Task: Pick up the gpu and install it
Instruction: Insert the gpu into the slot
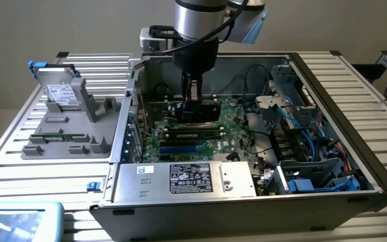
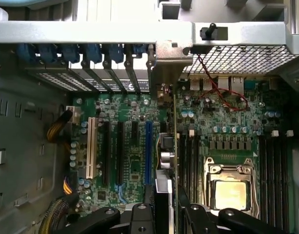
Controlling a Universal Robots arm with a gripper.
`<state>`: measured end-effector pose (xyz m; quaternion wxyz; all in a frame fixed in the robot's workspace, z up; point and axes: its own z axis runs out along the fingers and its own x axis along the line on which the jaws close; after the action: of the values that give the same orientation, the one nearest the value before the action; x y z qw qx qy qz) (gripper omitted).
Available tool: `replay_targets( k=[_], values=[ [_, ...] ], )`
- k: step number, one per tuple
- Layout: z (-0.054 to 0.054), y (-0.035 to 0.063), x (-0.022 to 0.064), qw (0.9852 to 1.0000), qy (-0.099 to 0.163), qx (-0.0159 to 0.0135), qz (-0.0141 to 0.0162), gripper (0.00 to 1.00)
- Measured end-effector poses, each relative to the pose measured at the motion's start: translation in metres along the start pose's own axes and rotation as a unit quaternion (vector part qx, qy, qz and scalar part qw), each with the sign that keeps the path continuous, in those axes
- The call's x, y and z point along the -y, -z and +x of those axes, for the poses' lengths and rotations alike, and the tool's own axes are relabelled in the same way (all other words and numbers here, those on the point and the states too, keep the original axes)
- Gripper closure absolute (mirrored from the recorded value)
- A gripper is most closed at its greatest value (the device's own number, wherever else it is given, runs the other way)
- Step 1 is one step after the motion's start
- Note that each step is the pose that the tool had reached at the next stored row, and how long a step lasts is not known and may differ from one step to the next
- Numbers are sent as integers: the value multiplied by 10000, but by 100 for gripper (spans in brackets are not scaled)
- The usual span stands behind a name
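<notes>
gripper (image 2: 166,217) is pinching the gpu (image 2: 176,141), jaws clamped on either face, so the card stands on edge right under it, inside the open pc case (image 1: 328,91). going off the blue pcie slot (image 2: 148,146): the card is just beside it, on the cpu socket (image 2: 229,192) side, with its long axis parallel to the slot. the silver bracket (image 2: 169,63) end points away from the gripper, up by the rear slot covers (image 2: 105,78) past the slot's far end. can't tell if the bottom edge touches the board.
</notes>
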<state>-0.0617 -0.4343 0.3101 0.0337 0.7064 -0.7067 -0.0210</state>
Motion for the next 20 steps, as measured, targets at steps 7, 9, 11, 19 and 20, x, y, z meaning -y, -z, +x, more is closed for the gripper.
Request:
replay_targets(
  k=[7, 9, 11, 19, 20],
  values=[
    [170, -133, 7, 10000, -1, 20, 1, 71],
    [173, -168, 9, 10000, -4, 20, 0, 71],
    [173, -204, 12, 10000, -6, 20, 0, 71],
    [170, -349, 23, 10000, -36, 22, 0, 71],
    [170, -367, 24, 10000, -43, 23, -1, 71]
  ],
)
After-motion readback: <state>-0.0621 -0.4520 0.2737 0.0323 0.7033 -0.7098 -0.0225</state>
